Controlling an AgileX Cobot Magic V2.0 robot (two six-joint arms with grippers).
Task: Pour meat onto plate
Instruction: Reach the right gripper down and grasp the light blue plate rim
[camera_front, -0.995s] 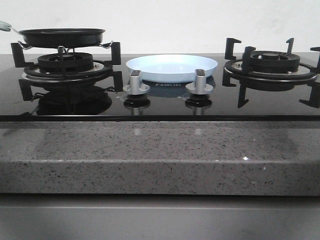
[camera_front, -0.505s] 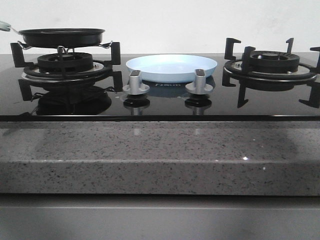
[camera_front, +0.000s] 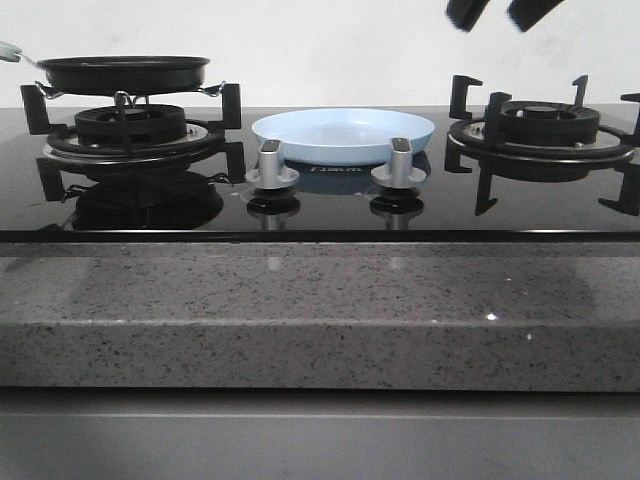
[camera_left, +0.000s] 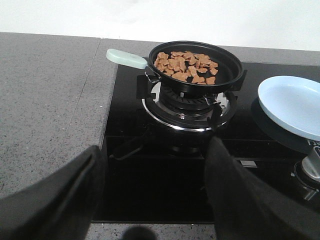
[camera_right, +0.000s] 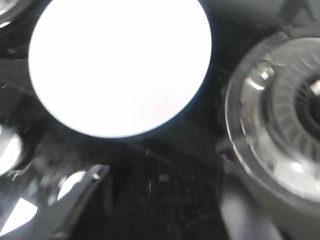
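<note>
The meat (camera_left: 186, 65), a heap of small brown pieces, lies in a black frying pan (camera_left: 227, 70) with a pale handle (camera_left: 126, 58) on the left burner; the pan also shows in the front view (camera_front: 124, 72). The pale-blue plate (camera_front: 344, 135) sits empty on the black hob between the burners; it shows in the left wrist view (camera_left: 292, 104) and, washed out white, in the right wrist view (camera_right: 120, 65). My left gripper (camera_left: 152, 187) is open and empty, well short of the pan. My right gripper (camera_front: 499, 12) is open, high above the right burner; in its own view (camera_right: 160, 200) it is blurred.
Two silver knobs (camera_front: 272, 164) (camera_front: 399, 163) stand in front of the plate. The right burner (camera_front: 545, 125) with black pan supports is bare. A speckled grey counter (camera_front: 320, 310) runs along the hob's front and left side (camera_left: 45, 105). A white wall is behind.
My right gripper's fingertips have come into the top of the front view above the right burner. Pan, plate and knobs have not moved.
</note>
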